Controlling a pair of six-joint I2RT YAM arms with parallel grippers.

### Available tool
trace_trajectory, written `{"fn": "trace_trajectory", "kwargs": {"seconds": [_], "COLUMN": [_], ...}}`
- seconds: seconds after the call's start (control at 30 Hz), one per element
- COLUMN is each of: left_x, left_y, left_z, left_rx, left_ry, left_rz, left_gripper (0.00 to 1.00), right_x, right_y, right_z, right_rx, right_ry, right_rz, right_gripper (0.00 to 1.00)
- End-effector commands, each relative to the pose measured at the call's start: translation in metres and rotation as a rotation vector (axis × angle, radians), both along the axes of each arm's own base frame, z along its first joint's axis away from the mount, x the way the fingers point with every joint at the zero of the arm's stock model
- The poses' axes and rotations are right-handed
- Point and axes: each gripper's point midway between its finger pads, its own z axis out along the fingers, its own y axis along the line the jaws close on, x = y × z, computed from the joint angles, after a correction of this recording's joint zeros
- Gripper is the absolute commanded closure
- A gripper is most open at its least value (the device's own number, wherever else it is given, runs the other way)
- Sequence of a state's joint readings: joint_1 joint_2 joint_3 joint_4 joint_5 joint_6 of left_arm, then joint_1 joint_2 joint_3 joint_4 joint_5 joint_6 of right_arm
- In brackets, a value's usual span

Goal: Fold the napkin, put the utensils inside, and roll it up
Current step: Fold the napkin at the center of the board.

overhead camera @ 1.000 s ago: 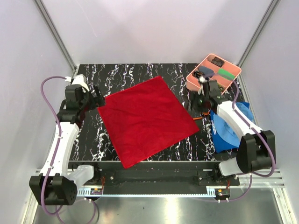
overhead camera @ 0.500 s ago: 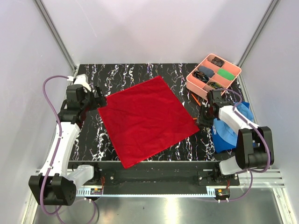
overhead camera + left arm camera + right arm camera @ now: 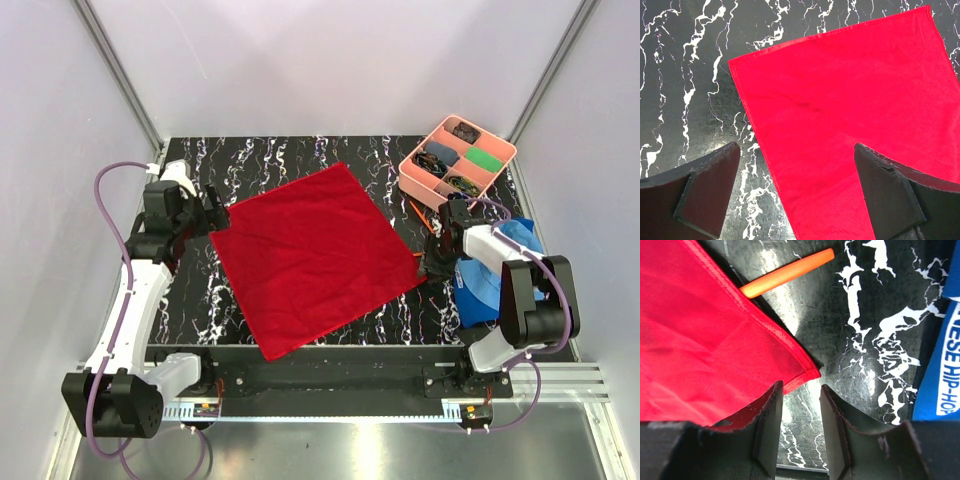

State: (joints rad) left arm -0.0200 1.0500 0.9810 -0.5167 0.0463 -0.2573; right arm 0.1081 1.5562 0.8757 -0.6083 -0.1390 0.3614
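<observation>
Right end effector is descending to napkin corner just ahead, jaws slightly parted | left end effector gaping | fold likely starting

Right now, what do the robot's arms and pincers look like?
Both arms have white shells with black joints; a purple cable loops beside the left arm, another by the right arm. The left gripper and right gripper each have two dark, flat, wedge-shaped fingers.

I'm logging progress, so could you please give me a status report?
Left gripper open above napkin corner. Right gripper slightly open at opposite corner. Napkin flat, unfolded; orange utensil alongside.
</observation>
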Motion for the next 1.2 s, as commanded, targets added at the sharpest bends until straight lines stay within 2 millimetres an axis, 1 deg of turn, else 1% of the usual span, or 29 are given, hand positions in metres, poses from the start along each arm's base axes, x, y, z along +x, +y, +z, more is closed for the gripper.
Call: {"fn": "trace_trajectory", "kwargs": {"seconds": [0.0, 0.13, 0.4, 0.57, 0.67, 0.83, 1.0, 1.07, 1.17], "left_x": [0.007, 0.008, 0.008, 0.009, 0.009, 0.009, 0.009, 0.01, 0.009], "left_y": [-0.004, -0.005, -0.005, -0.005, -0.005, -0.005, -0.004, -0.004, -0.003], "left_z": [0.014, 0.012, 0.011, 0.01, 0.009, 0.01, 0.009, 0.008, 0.009], "left_rx": [0.001, -0.003, -0.003, -0.002, -0.001, -0.001, 0.004, 0.004, 0.005], "left_ry": [-0.048, -0.042, -0.037, -0.036, -0.033, -0.033, -0.033, -0.03, -0.031], "left_rz": [-0.029, -0.03, -0.032, -0.029, -0.027, -0.027, -0.025, -0.025, -0.024], "left_gripper": [0.01, 0.01, 0.01, 0.01, 0.01, 0.01, 0.01, 0.01, 0.01], "right_x": [0.001, 0.0, 0.005, 0.007, 0.007, 0.006, 0.005, 0.006, 0.008], "right_y": [-0.003, -0.004, -0.012, -0.012, -0.013, -0.014, -0.013, -0.013, -0.011], "right_z": [-0.006, -0.01, -0.016, -0.019, -0.021, -0.028, -0.029, -0.028, -0.024], "right_rx": [-0.008, -0.009, -0.025, -0.016, -0.018, -0.019, -0.014, -0.012, 0.003], "right_ry": [0.009, 0.015, 0.013, 0.021, 0.022, 0.04, 0.045, 0.039, 0.027], "right_rz": [-0.005, -0.009, -0.029, -0.023, -0.025, -0.028, -0.028, -0.026, -0.018], "right_gripper": [0.56, 0.56, 0.56, 0.55, 0.57, 0.63, 0.67, 0.71, 0.69]}}
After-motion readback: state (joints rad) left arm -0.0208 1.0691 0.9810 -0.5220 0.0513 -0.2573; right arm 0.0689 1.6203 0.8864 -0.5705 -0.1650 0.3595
